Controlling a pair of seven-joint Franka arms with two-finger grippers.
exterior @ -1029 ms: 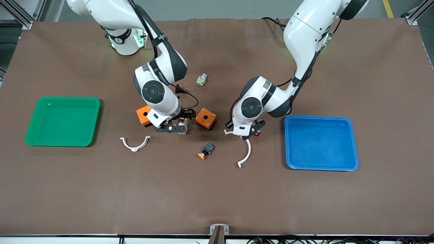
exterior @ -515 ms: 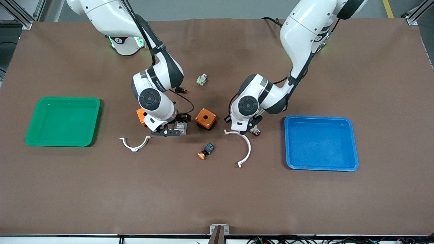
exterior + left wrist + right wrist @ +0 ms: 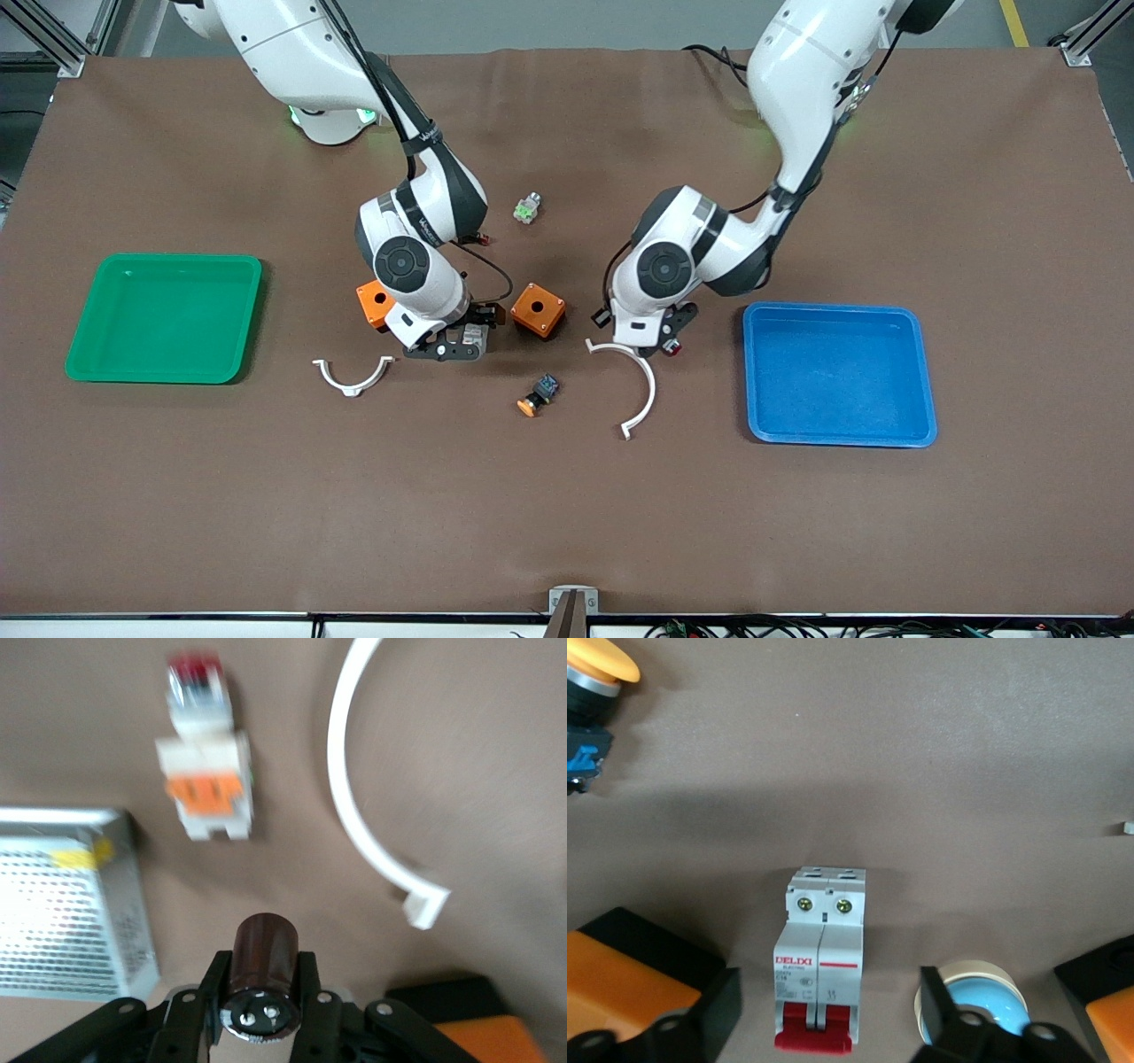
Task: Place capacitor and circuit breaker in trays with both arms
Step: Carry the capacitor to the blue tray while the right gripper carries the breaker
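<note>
In the left wrist view my left gripper (image 3: 264, 973) is shut on the capacitor (image 3: 264, 948), a dark cylinder with a silvery end. In the front view this gripper (image 3: 660, 340) hangs over the table between an orange box and the blue tray; the capacitor is hidden there. The circuit breaker (image 3: 822, 957), white-grey with red levers, lies on the table. My right gripper (image 3: 828, 985) is open, with one finger on each side of the breaker and gaps between. In the front view the right gripper (image 3: 454, 346) is low over the circuit breaker (image 3: 474, 336).
A green tray (image 3: 164, 319) lies at the right arm's end and a blue tray (image 3: 837, 372) at the left arm's end. Two orange boxes (image 3: 538, 310) (image 3: 374, 301), two white arcs (image 3: 354, 377) (image 3: 645, 390), an orange-capped button (image 3: 538, 396), a white-and-orange red-tipped part (image 3: 204, 771) and a small green part (image 3: 527, 209) lie around.
My left gripper rose a little and stayed over nearly the same spot. My right gripper shifted a little around the circuit breaker.
</note>
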